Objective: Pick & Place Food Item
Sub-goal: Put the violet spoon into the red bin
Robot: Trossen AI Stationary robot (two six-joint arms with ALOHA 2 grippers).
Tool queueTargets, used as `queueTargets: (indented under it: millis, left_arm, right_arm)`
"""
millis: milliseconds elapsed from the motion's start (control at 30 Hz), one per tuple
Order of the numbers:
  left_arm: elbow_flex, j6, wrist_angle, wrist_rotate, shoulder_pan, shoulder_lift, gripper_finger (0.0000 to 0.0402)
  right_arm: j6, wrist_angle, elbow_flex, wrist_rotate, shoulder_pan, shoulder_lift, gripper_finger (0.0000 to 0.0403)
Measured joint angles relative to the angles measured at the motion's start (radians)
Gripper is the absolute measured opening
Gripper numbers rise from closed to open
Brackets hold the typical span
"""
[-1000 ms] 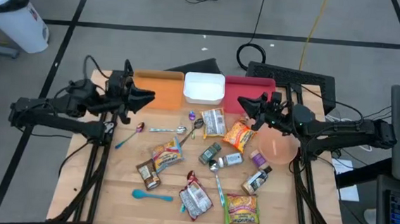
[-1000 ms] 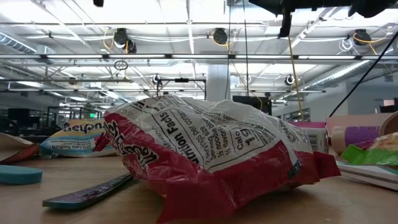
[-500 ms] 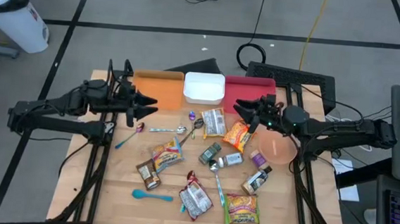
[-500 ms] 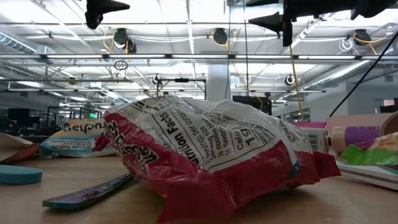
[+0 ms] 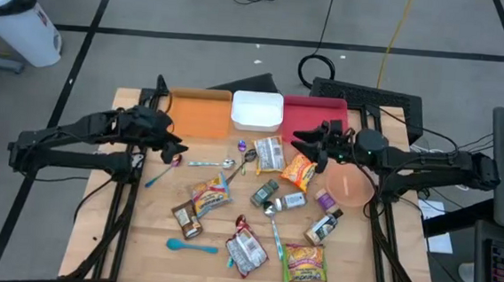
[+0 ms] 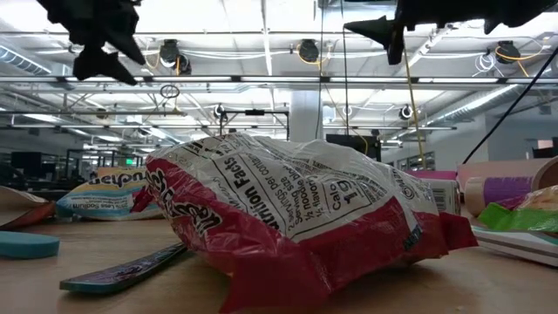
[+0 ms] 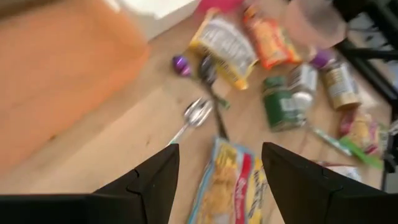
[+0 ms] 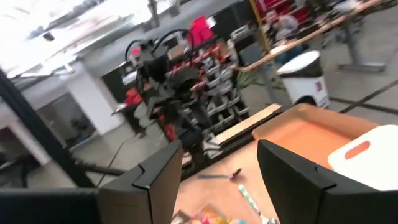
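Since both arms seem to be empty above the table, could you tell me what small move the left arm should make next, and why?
Probably lower the left gripper, whose fingers stand apart and empty, toward the yellow-and-red snack packet lying flat on the wooden table between them. The right gripper hovers open near the red bin.

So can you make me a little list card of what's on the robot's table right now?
bins at the far edge: orange bin, white bin, red bin
left gripper: open, empty, above the purple spoon
right gripper: open, empty, above the orange snack bag
pink bowl: right side of the table
teal spoon: near edge, left
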State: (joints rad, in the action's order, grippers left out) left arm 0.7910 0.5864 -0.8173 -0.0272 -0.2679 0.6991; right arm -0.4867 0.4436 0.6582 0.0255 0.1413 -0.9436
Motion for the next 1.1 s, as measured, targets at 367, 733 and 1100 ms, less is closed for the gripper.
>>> queueTargets:
  millis: [367, 733, 1100]
  left_arm:
    - [0.000, 0.074, -0.135, -0.010, -0.103, 0.091, 0.0239]
    - [0.000, -0.030, -0.248, -0.026, -0.215, 0.269, 0.0239]
    - [0.000, -0.226, -0.227, -0.086, -0.249, 0.424, 0.0239]
  right_arm:
    - [-0.110, -0.107, 0.000, -0.503, 0.223, 0.000, 0.0205]
    - [-0.101, -0.137, 0.000, -0.558, 0.241, 0.000, 0.0201]
    - [-0.057, -0.142, 0.000, -0.467, 0.248, 0.000, 0.0201]
